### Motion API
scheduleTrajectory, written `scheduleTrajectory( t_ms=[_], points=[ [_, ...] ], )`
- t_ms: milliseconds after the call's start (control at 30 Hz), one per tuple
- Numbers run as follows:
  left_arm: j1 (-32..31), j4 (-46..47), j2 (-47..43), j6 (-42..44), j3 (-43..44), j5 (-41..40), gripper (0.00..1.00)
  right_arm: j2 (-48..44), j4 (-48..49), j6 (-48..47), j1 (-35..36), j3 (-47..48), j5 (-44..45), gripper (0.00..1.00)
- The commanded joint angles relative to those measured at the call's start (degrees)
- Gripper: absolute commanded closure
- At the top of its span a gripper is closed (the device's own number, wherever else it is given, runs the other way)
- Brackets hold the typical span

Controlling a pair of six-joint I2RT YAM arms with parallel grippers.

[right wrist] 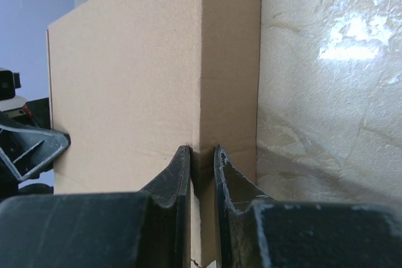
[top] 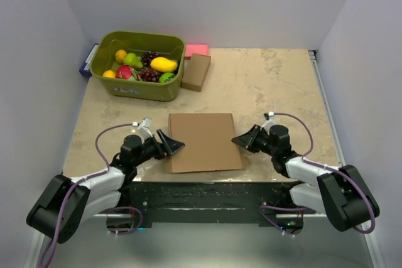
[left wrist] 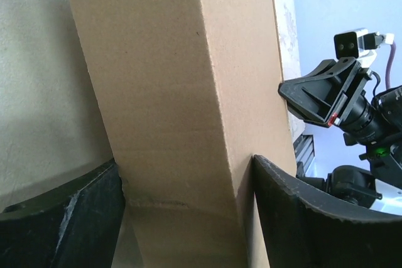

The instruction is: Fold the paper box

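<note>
Nearest, at the front edge of the desk (top: 270, 86), between the two arms: the paper box (top: 204, 141), lying flat with lid down and looking fully closed. Pinched at its right edge by the right tool (top: 239, 140), fingers nearly together on the thin cardboard wall, probably to anchor the box and stop the lid springing up. Straddled at its left side by the left tool (top: 171, 145), fingers spread wide, one against each face across the box's thickness. Hard to tell whether pressing; presumably there to squeeze that side down and seat the flaps. Farther back, well apart from both tools: a small brown box (top: 196, 71), a pink block (top: 196, 49), a green basket (top: 135, 90) of fruit.
</note>
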Motion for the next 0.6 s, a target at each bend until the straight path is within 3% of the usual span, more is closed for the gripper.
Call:
scheduleTrajectory(
  t_ms=[0,67,100,167,200,333,433,567],
  points=[
    [-1.8,4.6,0.0,-1.4,3.3,4.5,0.37,-1.6,-16.3,-6.4,0.5,2.2,3.1,0.86],
    [-1.8,2.6,-0.4,-1.4,4.2,4.5,0.42,-5.2,-20.2,-8.3,0.4,3.4,3.7,0.73],
    [-1.8,1.8,-0.6,-1.4,5.1,4.5,0.46,-6.6,-21.7,-8.9,0.6,4.8,4.2,0.58],
    [-1.8,-1.6,-1.5,-1.5,6.2,4.1,0.50,-10.6,-24.8,-10.2,0.6,6.0,5.4,0.41],
    [-1.8,-2.5,-2.0,-1.6,7.3,3.8,0.56,-11.8,-25.2,-10.7,0.5,7.0,5.5,0.27],
    [-1.8,-7.7,-3.4,-2.5,10.3,4.1,0.68,-13.1,-26.3,-13.8,0.7,11.1,4.6,0.14],
    [-1.8,-11.5,-2.7,-2.8,12.2,5.8,0.74,-13.2,-27.6,-16.5,3.7,15.4,6.8,0.10],
    [-1.6,-13.9,-1.3,-3.8,13.6,7.8,0.78,-16.4,-31.3,-21.6,14.9,22.8,20.4,0.07]
  ],
)
